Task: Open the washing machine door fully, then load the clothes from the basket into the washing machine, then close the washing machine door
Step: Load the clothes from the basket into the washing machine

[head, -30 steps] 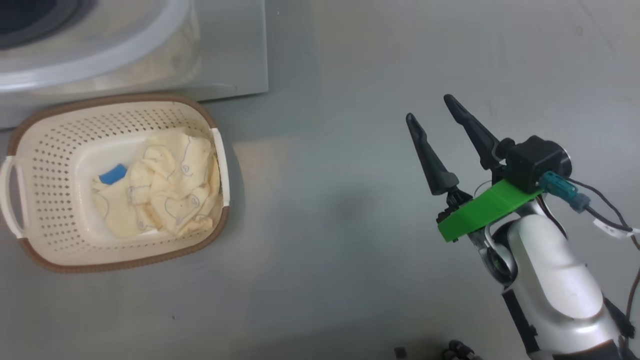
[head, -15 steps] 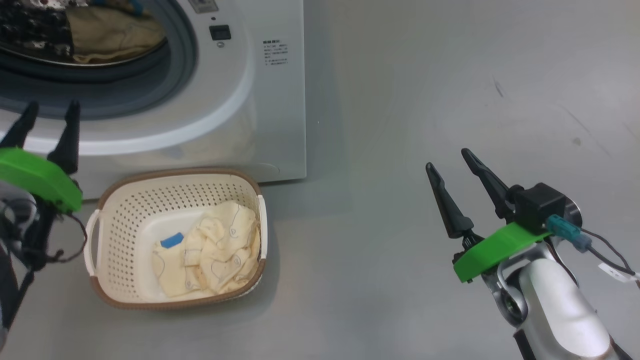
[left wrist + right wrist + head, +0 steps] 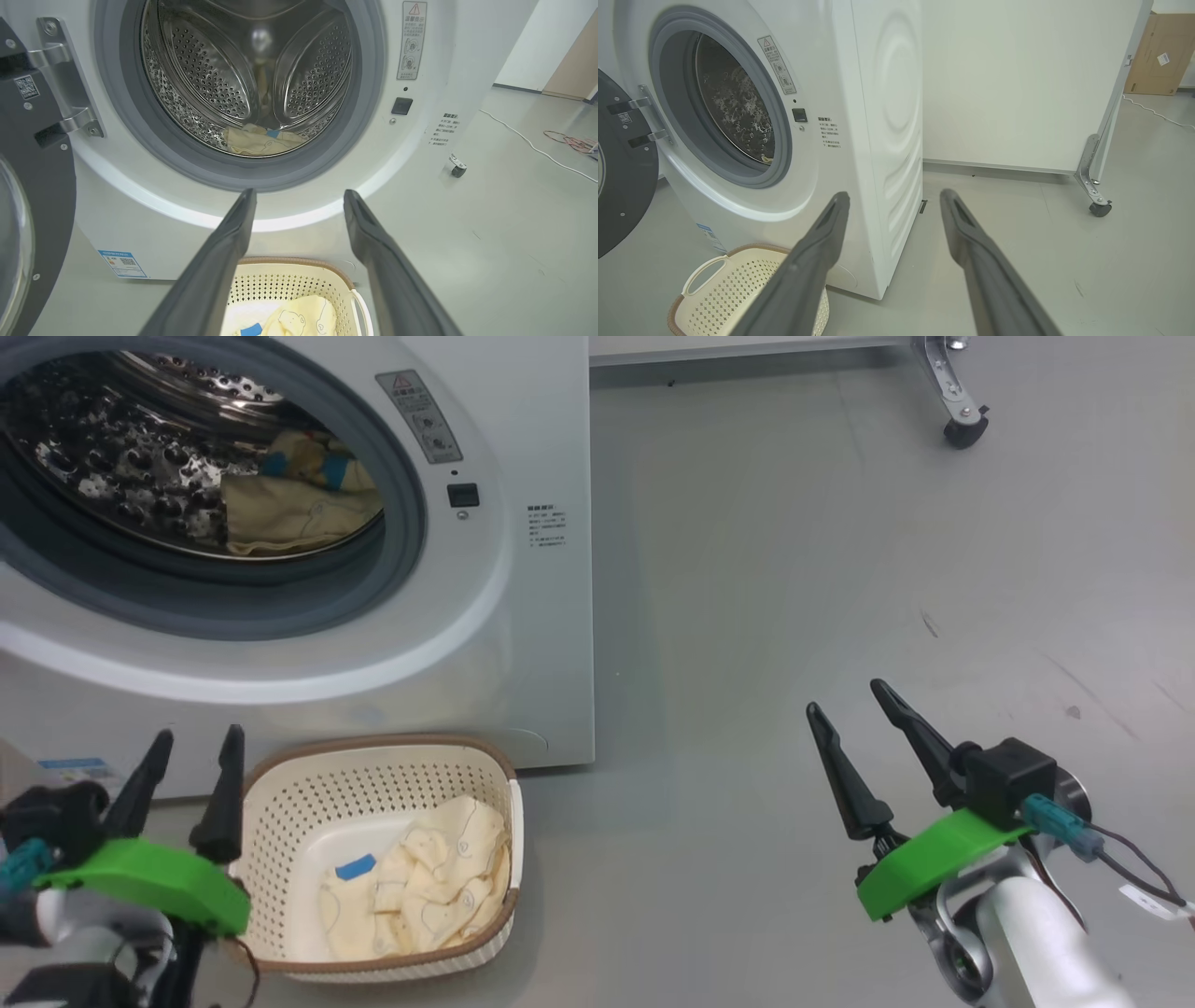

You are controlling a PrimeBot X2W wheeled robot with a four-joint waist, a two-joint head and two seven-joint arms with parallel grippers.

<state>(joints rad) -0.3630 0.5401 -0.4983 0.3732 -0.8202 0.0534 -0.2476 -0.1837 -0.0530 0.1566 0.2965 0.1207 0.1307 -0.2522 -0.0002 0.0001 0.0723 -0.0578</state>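
Gaping white washing machine [image 3: 523, 644]

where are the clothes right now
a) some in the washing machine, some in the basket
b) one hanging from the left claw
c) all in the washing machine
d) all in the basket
a: a cream garment lies inside the washing machine, while more clothes sit in the basket on the floor in front of it.

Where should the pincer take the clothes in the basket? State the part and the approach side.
Probably best to pinch the raised crumpled fold atop the clothes, coming from above with the open left pincer: the perforated walls of the basket block any sideways approach.
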